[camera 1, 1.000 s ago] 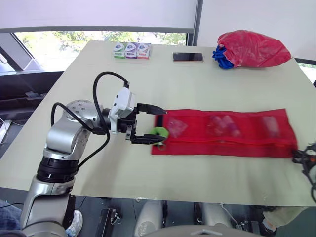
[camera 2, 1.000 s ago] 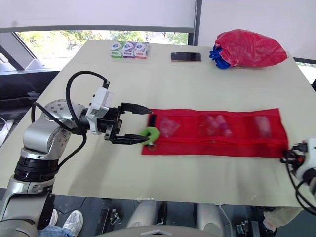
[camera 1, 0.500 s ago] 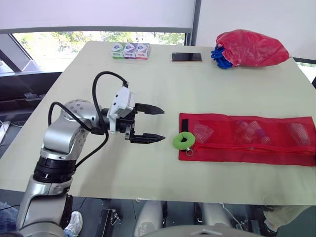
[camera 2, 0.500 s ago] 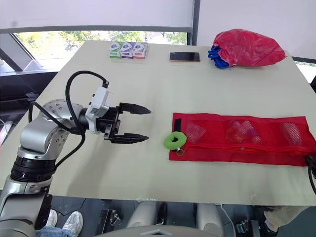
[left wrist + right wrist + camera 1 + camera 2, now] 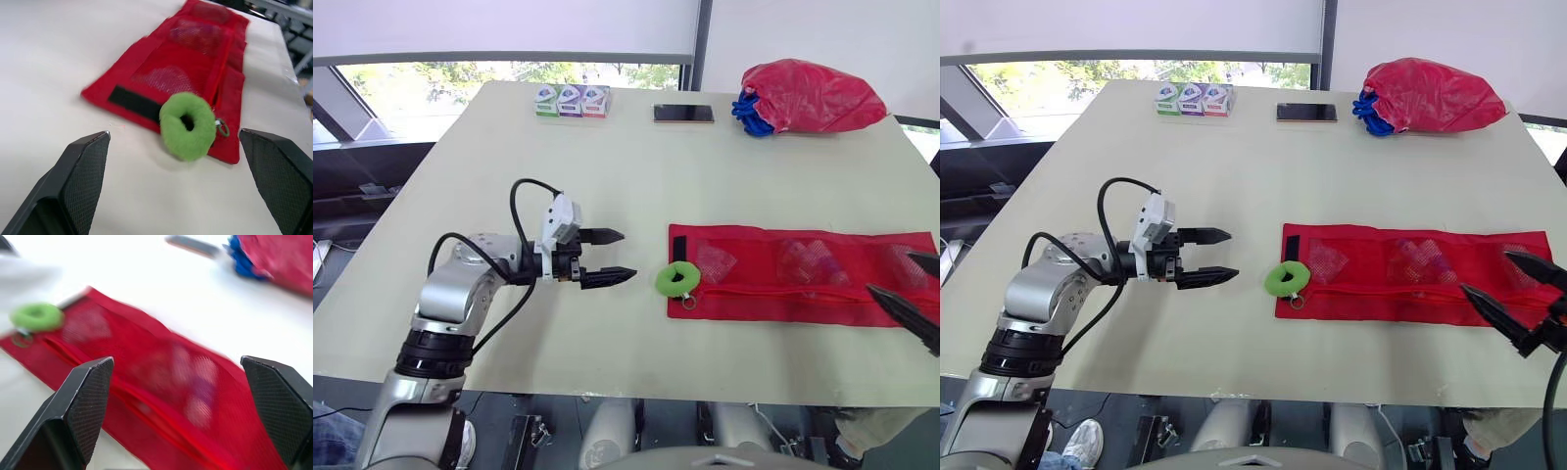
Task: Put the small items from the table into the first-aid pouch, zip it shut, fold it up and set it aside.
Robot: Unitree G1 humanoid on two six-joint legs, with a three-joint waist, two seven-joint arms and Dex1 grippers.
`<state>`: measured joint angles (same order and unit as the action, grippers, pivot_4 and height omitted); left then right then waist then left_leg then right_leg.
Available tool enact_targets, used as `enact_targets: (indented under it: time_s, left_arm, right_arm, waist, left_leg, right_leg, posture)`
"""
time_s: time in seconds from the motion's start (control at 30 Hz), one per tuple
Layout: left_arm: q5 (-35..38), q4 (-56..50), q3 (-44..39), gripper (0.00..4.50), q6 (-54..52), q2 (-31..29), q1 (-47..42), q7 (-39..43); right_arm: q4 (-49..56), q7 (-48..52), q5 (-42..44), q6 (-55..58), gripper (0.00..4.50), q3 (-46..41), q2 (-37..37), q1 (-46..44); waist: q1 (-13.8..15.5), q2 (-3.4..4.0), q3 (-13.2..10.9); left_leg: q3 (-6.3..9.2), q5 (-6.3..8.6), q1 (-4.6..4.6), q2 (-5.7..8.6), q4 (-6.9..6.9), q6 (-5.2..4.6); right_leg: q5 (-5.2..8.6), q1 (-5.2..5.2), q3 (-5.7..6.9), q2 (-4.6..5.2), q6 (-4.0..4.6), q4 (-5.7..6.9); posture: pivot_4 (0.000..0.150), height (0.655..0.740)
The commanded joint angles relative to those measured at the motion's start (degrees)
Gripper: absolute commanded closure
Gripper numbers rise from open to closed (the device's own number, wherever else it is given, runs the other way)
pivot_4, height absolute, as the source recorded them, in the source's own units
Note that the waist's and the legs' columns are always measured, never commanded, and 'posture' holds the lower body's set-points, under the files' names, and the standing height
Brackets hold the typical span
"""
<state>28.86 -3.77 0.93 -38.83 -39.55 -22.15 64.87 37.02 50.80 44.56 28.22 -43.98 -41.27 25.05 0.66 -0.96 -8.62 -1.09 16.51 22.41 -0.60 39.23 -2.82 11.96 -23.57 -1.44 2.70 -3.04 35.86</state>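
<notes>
Red mesh-cloth pouch (image 5: 803, 275) — fuzzy green ring (image 5: 678, 279) — matt table (image 5: 607, 176).

Three small boxes (image 5: 572, 100), phone (image 5: 684, 114), red bag (image 5: 813, 96)

And the left gripper (image 5: 628, 255) is empty! A second ago its jaws hovered open above the green ring (image 5: 677, 279) at the left end of the red pouch (image 5: 783, 294). Now they stand spread and well apart from it, with bare bench (image 5: 705, 176) between. The pouch has slid off toward the robot's right, ring and all. The left arm has sunk lower, and its jaws look set a touch closer together than half a second ago. On the other side, the right gripper (image 5: 1485, 270), which was down at the pouch's right edge, has swung up into sight, jaws wide apart over the pouch's right end.
</notes>
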Motion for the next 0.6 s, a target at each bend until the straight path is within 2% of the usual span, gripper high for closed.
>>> enact_targets:
  time_s: [0.03,0.37,0.5,0.6]
  left_arm:
    - [2.91,-0.8,-1.2,0.0,-7.95,0.89,-0.31,-4.14]
    - [11.22,4.08,-4.89,0.0,-37.37,13.03,-7.75,-19.68]
    - [12.39,8.57,-8.39,0.0,-44.02,17.7,-11.12,-24.4]
    - [11.41,16.34,-15.06,0.0,-46.26,24.01,-15.43,-31.2]
  right_arm:
    - [4.3,-0.17,3.5,-0.11,0.06,1.41,-0.08,-0.55]
    - [6.1,-1.33,4.12,-1.26,0.06,6.9,-0.61,-4.25]
    - [6.54,-2.15,3.58,-1.77,0.06,8.21,-0.11,-4.66]
    - [7.07,-2.74,2.75,-2.56,0.06,9.74,0.54,-4.59]
  waist:
    - [0.06,0.0,0.0]
    - [0.09,-0.1,0.02]
    - [0.03,-0.09,0.04]
    - [0.19,-0.1,0.06]
  left_leg:
    - [0.01,0.0,0.0,0.0,0.0,0.0]
    - [0.07,0.0,0.03,0.06,0.05,0.0]
    - [0.09,-0.01,0.02,0.07,0.04,0.01]
    - [0.1,-0.01,0.01,0.12,0.05,0.01]
  right_leg:
    - [0.0,0.0,0.01,0.0,-0.02,0.0]
    - [-0.12,0.01,0.05,0.02,-0.15,0.01]
    - [-0.14,0.0,0.07,0.0,-0.17,0.05]
    - [-0.14,0.02,0.07,0.01,-0.16,0.04]
  posture:
    - [0.15,0.74]
    - [0.15,0.74]
    - [0.15,0.74]
    - [0.15,0.74]
